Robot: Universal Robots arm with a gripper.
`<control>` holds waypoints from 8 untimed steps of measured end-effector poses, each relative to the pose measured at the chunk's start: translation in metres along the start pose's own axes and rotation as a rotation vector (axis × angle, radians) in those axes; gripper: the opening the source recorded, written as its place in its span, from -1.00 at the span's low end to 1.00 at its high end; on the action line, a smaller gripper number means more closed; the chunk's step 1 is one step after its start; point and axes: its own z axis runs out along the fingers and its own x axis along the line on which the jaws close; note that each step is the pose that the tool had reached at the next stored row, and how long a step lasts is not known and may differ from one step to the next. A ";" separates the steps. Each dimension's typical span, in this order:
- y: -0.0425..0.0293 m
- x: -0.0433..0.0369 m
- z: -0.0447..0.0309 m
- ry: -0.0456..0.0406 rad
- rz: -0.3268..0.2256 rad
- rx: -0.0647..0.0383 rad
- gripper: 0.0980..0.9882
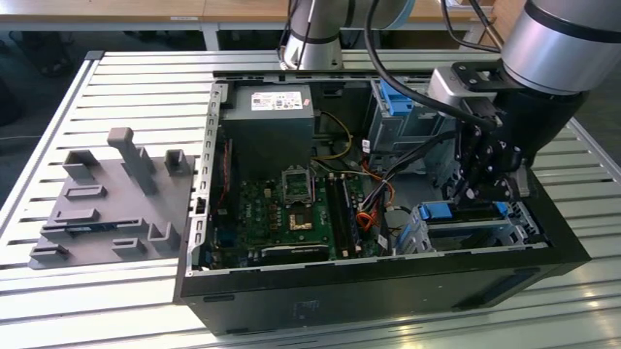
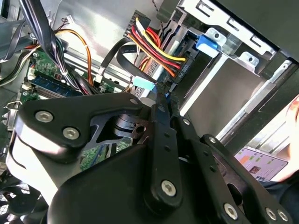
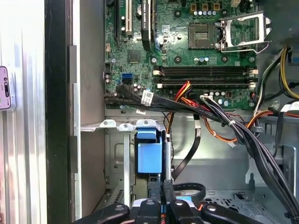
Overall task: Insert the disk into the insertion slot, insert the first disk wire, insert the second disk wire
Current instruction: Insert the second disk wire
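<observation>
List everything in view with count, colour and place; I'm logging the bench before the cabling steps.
computer case: one, black, open on the slatted table
motherboard: one, green, on the case floor
power supply: one, grey, at the case's far end
disk: one, blue-framed, seated in the insertion slot
power wires: one bundle, red, yellow and black
fixture block: one, grey, at the exterior view's left
gripper: one, black, above the disk
</observation>
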 end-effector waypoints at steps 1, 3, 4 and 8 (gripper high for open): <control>-0.0003 0.0001 0.0001 0.0000 0.000 0.000 -0.89; -0.0009 0.0003 0.0003 0.0000 0.000 0.000 -0.89; -0.0011 0.0003 0.0004 -0.0002 0.000 0.000 -0.89; -0.0015 0.0008 0.0005 -0.0005 0.000 0.000 -0.89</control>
